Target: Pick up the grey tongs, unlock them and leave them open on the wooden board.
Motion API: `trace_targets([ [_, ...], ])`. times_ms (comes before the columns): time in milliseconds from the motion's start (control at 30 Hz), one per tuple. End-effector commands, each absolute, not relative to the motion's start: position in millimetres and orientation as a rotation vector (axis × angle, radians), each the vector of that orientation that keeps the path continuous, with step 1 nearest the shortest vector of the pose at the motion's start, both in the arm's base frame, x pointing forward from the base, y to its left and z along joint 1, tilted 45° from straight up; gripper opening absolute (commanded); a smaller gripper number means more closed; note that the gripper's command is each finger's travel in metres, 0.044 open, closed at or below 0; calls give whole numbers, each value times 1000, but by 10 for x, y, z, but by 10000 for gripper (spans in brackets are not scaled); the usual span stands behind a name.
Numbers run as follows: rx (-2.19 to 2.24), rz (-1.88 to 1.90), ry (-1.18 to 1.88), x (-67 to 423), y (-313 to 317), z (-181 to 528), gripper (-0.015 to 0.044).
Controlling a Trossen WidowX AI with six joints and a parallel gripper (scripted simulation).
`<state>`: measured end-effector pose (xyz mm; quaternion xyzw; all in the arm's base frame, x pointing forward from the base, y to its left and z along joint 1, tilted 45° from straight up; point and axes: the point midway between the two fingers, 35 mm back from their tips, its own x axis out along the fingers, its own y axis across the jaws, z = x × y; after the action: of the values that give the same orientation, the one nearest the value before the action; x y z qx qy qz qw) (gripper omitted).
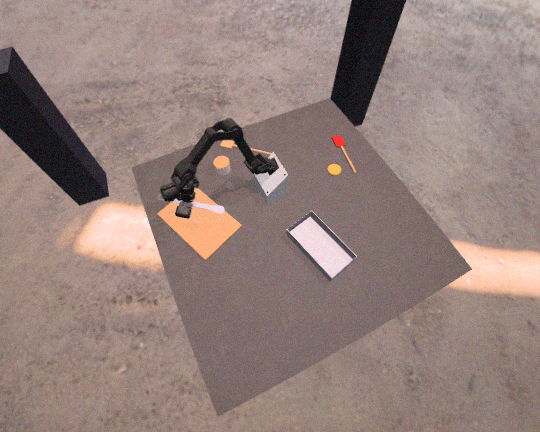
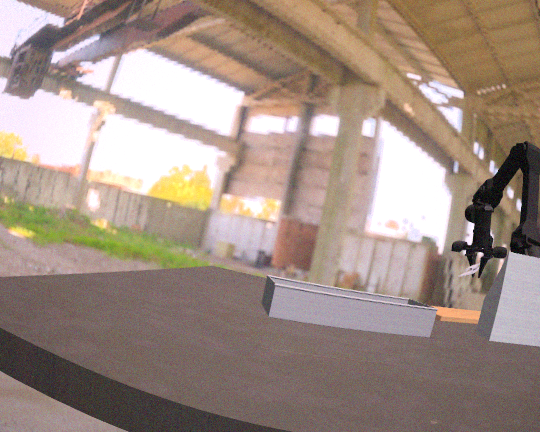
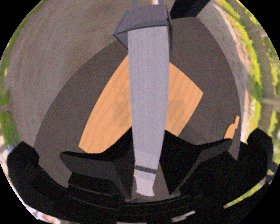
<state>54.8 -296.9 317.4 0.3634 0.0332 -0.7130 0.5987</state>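
Observation:
The grey tongs (image 1: 209, 207) (image 2: 468, 272) (image 3: 148, 90) are held above the wooden board (image 1: 207, 235) (image 2: 457, 315) (image 3: 108, 115). My gripper (image 2: 475, 272) (image 3: 144, 127) points down and is shut on the tongs, with one finger on each side. The tongs run across the board's far-left part in the top view and look nearly level, slightly tilted in the exterior view. A dark grey block shows across them at the top of the wrist view. The arms look close together; the lock's state cannot be told. The roasting tin (image 1: 322, 245) (image 2: 352, 310) holds nothing visible.
A tall light grey box (image 1: 268, 192) (image 2: 522, 300) stands by the arm's base. A cylinder with an orange top (image 1: 222, 162) stands near the board. A wooden utensil (image 1: 227, 144) lies behind it. A red-headed spatula (image 1: 338, 141) and yellow disc (image 1: 334, 169) lie farther right.

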Motion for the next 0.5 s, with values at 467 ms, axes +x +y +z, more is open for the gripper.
trace_targets([
  [467, 444, -1804, -196, 638, -2782, 3335, -150],
])
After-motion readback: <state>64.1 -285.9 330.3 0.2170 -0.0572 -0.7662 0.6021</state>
